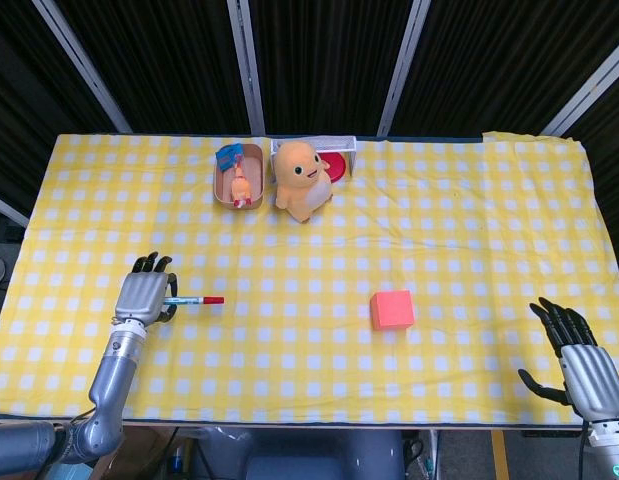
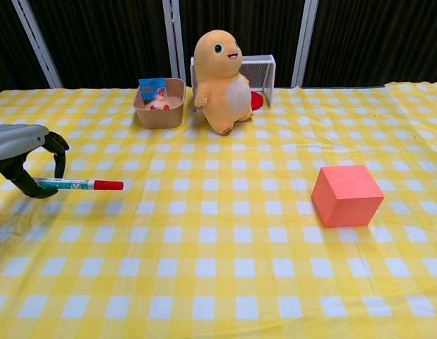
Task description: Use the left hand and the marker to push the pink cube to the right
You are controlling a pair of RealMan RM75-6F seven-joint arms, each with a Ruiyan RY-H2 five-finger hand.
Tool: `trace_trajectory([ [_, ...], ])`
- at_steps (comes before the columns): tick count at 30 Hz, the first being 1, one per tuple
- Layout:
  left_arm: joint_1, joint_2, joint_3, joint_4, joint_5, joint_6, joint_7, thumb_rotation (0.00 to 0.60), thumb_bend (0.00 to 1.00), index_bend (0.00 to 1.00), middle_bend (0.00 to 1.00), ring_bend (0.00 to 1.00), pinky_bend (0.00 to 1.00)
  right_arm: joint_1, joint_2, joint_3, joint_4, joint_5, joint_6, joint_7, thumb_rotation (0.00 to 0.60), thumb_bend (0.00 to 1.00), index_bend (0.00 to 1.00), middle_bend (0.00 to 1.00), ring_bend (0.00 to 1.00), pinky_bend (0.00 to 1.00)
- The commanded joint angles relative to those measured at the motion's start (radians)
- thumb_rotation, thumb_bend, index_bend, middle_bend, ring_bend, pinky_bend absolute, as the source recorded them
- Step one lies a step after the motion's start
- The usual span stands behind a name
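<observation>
Left hand [image 1: 144,297] near table's left edge grips red-capped marker [image 1: 195,300], tip toward pink foam cube [image 1: 392,310], well apart. Right hand [image 1: 579,362] at front-right corner, fingers spread, holding nothing.

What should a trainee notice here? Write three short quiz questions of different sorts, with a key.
1. True or false: the marker touches the pink cube.
2. Which hand holds the marker?
A. left hand
B. right hand
3. Fill in: the orange plush toy stands beside a tan ____.

Key: 1 false, they lie far apart; 2 A; 3 bowl.
</observation>
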Motion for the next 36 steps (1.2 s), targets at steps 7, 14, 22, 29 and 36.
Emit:
trace_trajectory([
  [7, 0.02, -0.011, 0.008, 0.07, 0.018, -0.035, -0.038, 0.6, 0.29, 0.42, 0.07, 0.0, 0.07, 0.0, 0.001, 0.001, 0.001, 0.0, 0.0, 0.007, 0.6, 0.32, 0.0, 0.0, 0.0, 0.0],
  [14, 0.025, -0.008, 0.002, 0.072, 0.036, -0.045, -0.054, 0.6, 0.26, 0.35, 0.05, 0.0, 0.07, 0.001, 0.002, 0.0, 0.002, -0.002, 0.0, 0.008, 0.6, 0.32, 0.0, 0.0, 0.0, 0.0],
  [22, 0.056, 0.023, 0.008, 0.032, 0.087, -0.018, -0.094, 0.6, 0.26, 0.31, 0.04, 0.0, 0.06, 0.001, 0.003, -0.001, 0.003, -0.002, -0.003, 0.007, 0.6, 0.32, 0.0, 0.0, 0.0, 0.0],
  [29, 0.168, 0.132, 0.077, -0.097, 0.269, 0.101, -0.212, 0.6, 0.18, 0.02, 0.0, 0.0, 0.02, 0.002, 0.002, -0.002, 0.012, -0.007, -0.001, -0.006, 0.6, 0.32, 0.0, 0.0, 0.0, 0.0],
  [36, 0.29, 0.231, 0.173, -0.128, 0.484, 0.242, -0.308, 0.6, 0.11, 0.0, 0.0, 0.0, 0.0, 0.002, -0.004, -0.005, 0.022, -0.018, 0.001, -0.041, 0.6, 0.32, 0.0, 0.0, 0.0, 0.0],
])
